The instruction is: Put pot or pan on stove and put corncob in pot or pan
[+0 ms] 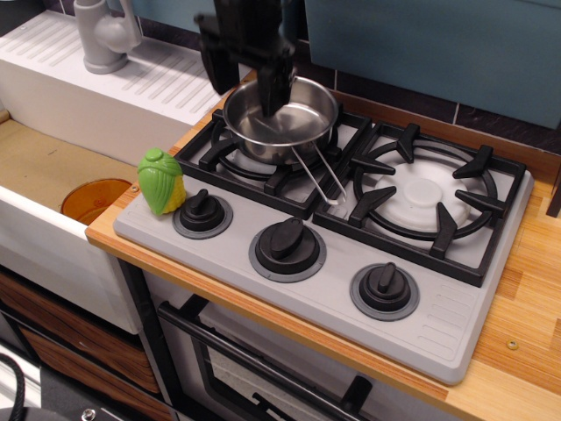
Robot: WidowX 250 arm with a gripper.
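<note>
The shiny steel pan (302, 123) sits level on the left burner grate of the grey stove (456, 324). Its wire handle (321, 178) points toward the front right, between the two burners. My gripper (247, 86) hangs over the pan's back left rim and is blurred by motion. Its jaws are apart, one finger outside the rim and the other finger (274, 83) inside the pan, with nothing held. The corncob (160, 181), yellow in a green husk, stands on the stove's front left corner beside the left knob (202, 210), well clear of the gripper.
An orange disc (95, 200) lies in the sink (39, 167) to the left. A grey faucet (103, 35) stands at the back left. The right burner (428, 195) holds nothing. Wooden counter (526, 351) borders the stove on the right.
</note>
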